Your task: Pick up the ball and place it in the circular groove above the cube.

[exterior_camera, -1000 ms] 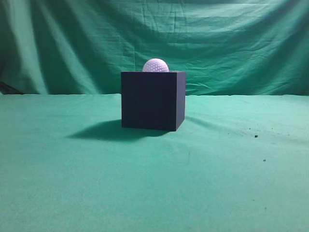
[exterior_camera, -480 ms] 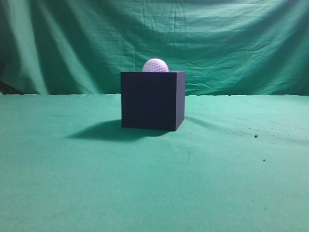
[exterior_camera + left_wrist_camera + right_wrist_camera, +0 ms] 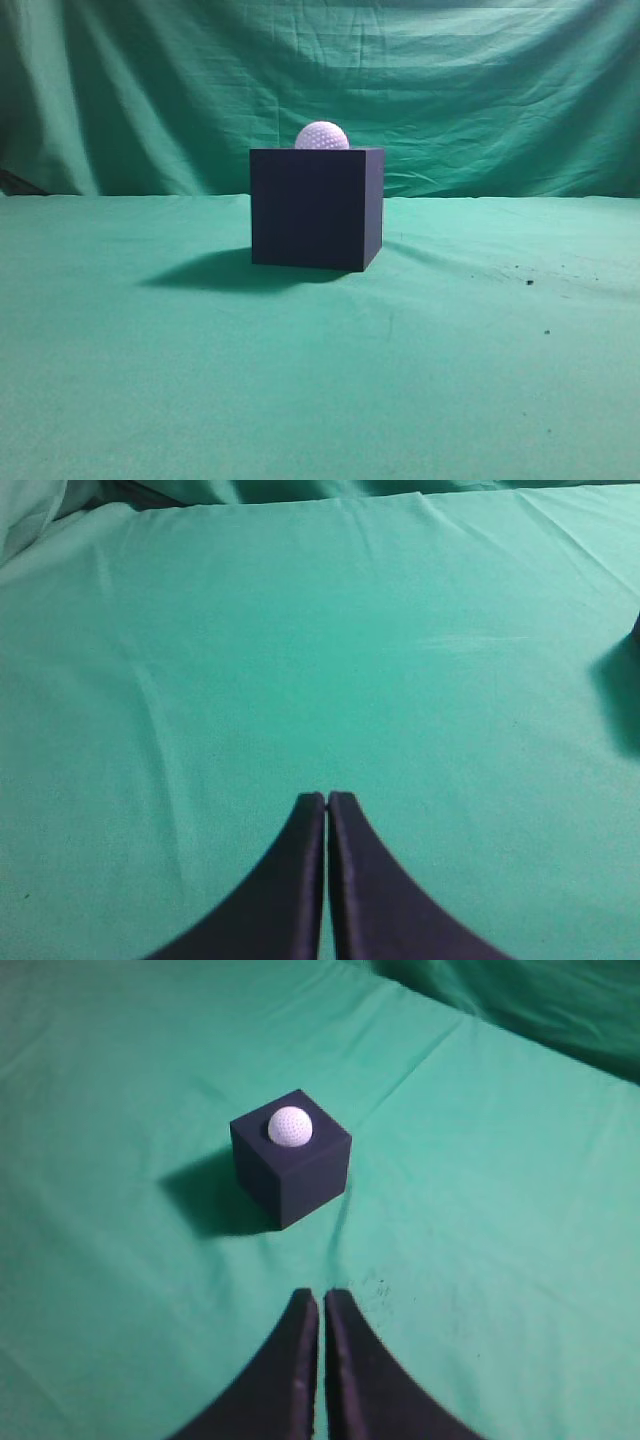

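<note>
The white dimpled ball (image 3: 322,136) sits on top of the dark navy cube (image 3: 316,208) in the middle of the green cloth; only its upper half shows above the cube's top edge. In the right wrist view the ball (image 3: 290,1126) rests in the middle of the cube's (image 3: 300,1175) top face. My right gripper (image 3: 321,1298) is shut and empty, well back from the cube, above the cloth. My left gripper (image 3: 327,798) is shut and empty over bare cloth; the ball is outside that view, and only a sliver of the cube shows at its right edge. Neither gripper shows in the exterior view.
A green cloth (image 3: 150,380) covers the table and hangs as a backdrop (image 3: 500,90) behind. A few dark specks (image 3: 529,282) lie on the cloth to the right of the cube.
</note>
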{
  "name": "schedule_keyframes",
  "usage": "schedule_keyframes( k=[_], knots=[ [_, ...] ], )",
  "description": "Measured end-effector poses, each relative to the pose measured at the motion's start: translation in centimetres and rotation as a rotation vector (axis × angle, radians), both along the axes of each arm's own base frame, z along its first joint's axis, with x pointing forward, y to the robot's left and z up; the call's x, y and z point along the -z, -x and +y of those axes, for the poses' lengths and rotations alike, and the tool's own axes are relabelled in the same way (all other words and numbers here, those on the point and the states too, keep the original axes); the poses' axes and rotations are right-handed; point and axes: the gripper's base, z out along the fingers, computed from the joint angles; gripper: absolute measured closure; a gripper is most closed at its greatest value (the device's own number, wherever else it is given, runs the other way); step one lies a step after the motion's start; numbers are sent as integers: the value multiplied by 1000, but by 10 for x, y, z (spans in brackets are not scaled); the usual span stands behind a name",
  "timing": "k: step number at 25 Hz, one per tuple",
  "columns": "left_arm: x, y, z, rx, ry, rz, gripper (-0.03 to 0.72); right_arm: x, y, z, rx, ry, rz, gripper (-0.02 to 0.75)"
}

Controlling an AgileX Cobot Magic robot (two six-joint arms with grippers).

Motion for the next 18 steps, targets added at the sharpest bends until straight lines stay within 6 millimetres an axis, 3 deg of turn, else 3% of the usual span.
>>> schedule_keyframes(
  k=[3, 6, 12, 13, 18],
  knots=[
    [0, 0, 0, 0, 0, 0, 688, 4, 4, -8, 34, -40, -98, 738],
    [0, 0, 0, 0, 0, 0, 688, 22, 7, -18, 137, -109, -217, 738],
    [0, 0, 0, 0, 0, 0, 688, 94, 10, -32, 347, -182, -351, 738],
    [0, 0, 0, 0, 0, 0, 688, 108, 11, -34, 378, -178, -352, 691],
    [0, 0, 0, 0, 0, 0, 688, 162, 13, -40, 483, -156, -312, 691]
  ],
)
